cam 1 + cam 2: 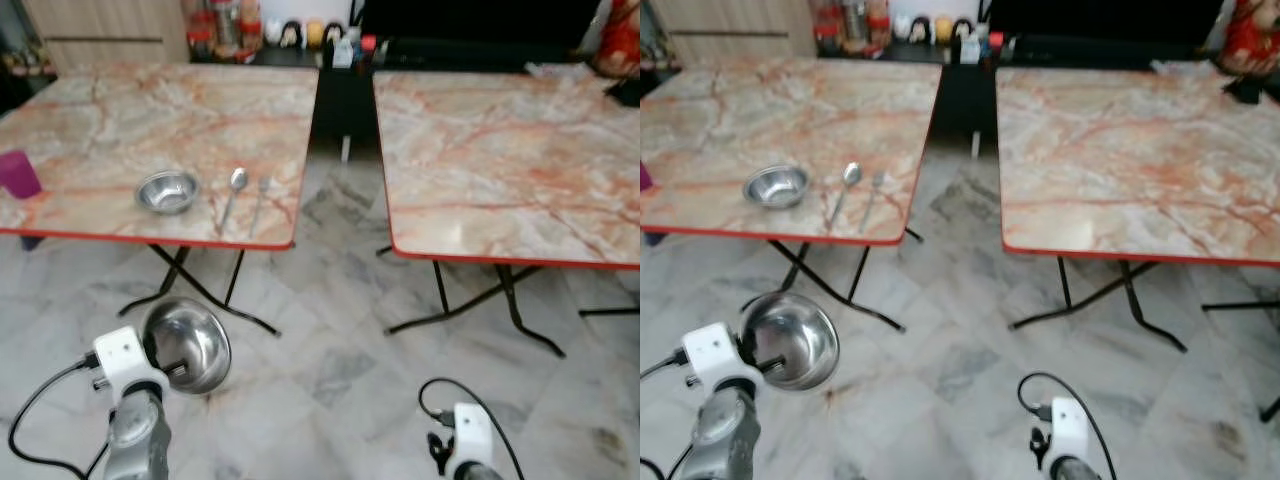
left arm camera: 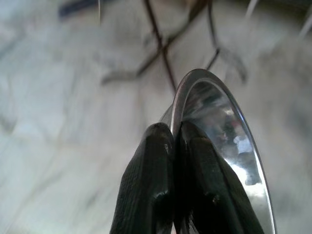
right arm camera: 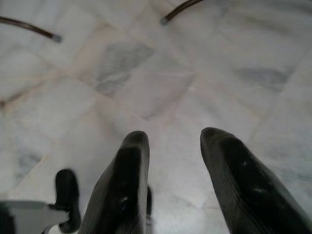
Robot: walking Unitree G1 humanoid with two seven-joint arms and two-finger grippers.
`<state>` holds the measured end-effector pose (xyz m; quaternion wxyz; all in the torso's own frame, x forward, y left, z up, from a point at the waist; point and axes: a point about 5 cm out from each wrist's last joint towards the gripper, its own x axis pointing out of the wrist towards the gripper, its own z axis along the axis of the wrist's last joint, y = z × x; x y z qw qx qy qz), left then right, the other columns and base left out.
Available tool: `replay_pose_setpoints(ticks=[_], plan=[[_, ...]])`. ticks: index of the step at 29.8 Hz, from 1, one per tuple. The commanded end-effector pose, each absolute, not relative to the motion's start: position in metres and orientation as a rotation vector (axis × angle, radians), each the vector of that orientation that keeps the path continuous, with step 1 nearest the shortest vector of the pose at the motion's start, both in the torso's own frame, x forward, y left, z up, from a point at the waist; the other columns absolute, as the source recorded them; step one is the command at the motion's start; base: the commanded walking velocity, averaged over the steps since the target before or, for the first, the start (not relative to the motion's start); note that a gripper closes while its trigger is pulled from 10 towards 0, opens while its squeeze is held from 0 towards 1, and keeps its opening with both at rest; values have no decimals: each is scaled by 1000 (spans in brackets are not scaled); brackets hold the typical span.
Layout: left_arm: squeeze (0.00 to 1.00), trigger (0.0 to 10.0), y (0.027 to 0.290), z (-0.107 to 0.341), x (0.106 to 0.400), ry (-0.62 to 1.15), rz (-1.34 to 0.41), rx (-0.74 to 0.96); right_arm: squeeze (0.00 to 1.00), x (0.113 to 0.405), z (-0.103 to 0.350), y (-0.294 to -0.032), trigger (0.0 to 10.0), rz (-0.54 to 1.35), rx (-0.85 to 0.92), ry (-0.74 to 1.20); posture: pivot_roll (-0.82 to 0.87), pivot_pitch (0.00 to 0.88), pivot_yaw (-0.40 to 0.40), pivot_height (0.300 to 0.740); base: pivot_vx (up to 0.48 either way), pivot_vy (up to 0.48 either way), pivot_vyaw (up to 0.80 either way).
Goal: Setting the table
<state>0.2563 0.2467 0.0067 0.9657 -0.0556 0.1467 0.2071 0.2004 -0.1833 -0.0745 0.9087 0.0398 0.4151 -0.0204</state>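
Nearest, the left claw (image 2: 174,146) pinches the thin rim of a shiny round steel bowl (image 1: 190,345), held low above the veined marble floor (image 1: 330,340). The right claw (image 3: 170,161) hangs spread over the same floor. Farther, the left marble-patterned, red-edged tabletop (image 1: 120,120) carries a smaller steel bowl (image 1: 167,191), spoon (image 1: 233,190), fork (image 1: 260,197) and purple cup (image 1: 18,174).
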Motion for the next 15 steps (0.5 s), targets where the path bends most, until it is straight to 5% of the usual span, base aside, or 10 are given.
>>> replay_pose_setpoints(ticks=[1,15], plan=[[0,10000,241,3,259,323,385,-92,0,200,-75,-181,10000,-36,82,861,96,129,-41,740,244,-296,0],[0,10000,222,-35,240,556,291,-31,0,199,-75,-185,10000,-70,102,861,67,135,-40,740,289,-275,294]])
